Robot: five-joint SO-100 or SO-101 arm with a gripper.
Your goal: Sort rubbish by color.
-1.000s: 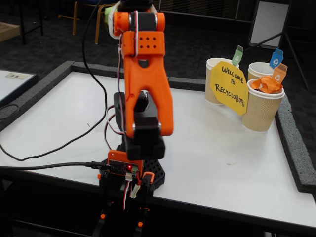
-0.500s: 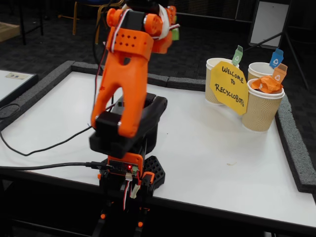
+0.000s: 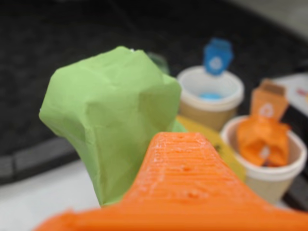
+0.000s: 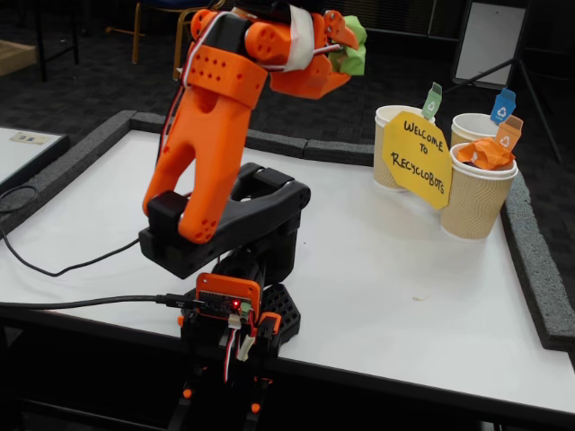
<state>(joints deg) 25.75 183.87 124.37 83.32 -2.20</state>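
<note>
Swinging round from where it stood half a second ago, the orange plastic robot arm (image 4: 211, 126) now leans its upper links toward the right of the fixed view, and its gripper (image 4: 346, 45) has come closer to the cups, high above the white table (image 4: 395, 278). The jaws are clamped on the lime green crumpled paper wad (image 3: 108, 115), which fills the middle of the wrist view beside one orange ribbed finger (image 3: 180, 178); it is carried high, probably so it clears the cup rims on the way over. Three beige ribbed paper cups stand clustered at the table's far right, behind a yellow paper sign (image 4: 419, 158) reading "Welcome to Recyclobots". The cup with the orange tag (image 4: 476, 197) holds the orange crumpled paper wad (image 4: 485, 153), which sits heaped at its rim. The cup with the blue tag (image 3: 210, 98) shows a patch of light blue inside in the wrist view, likely the light blue wad (image 3: 210, 96), though the blur makes this uncertain. The cup with the green tag (image 4: 391, 144) is largely hidden by the sign, and its contents cannot be seen; judging by colour, it is where the green wad belongs, so one drop seems to remain.
</note>
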